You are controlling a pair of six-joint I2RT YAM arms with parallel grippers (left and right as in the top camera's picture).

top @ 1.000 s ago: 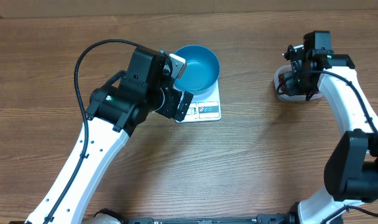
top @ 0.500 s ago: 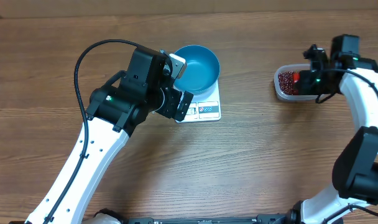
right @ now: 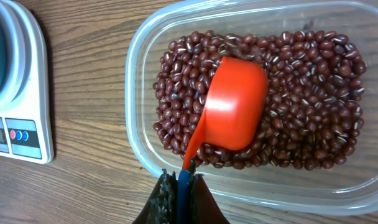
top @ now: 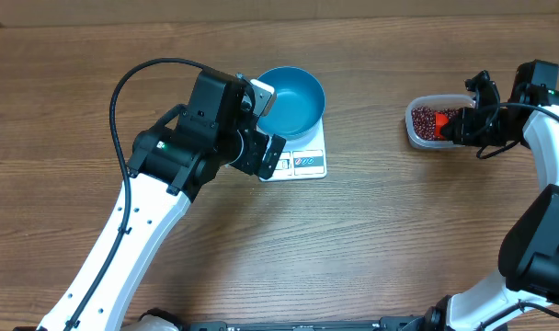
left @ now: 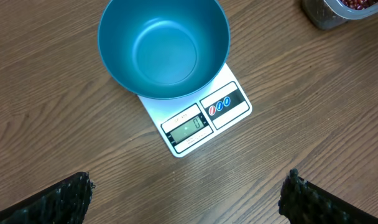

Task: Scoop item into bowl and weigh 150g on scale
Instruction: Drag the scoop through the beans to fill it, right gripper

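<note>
Here, the left gripper (left: pixel 186 193) hovers with its jaws spread wide above the white scale (left: pixel 207 115), near the middle of the wooden table (top: pixel 353 239). The blue bowl (left: pixel 164 46) sits on the scale's far part, and the display reads zero. Toward the table's right edge, the right gripper (right: pixel 179 186) clamps the handle of a red scoop (right: pixel 235 112), whose cup lies among the dark red beans (right: pixel 313 124) in a clear tub (right: pixel 139 143).

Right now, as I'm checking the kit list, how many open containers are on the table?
2. The blue bowl sits on the white scale at centre; the clear tub of beans stands at the right. The left arm may hide others.
</note>
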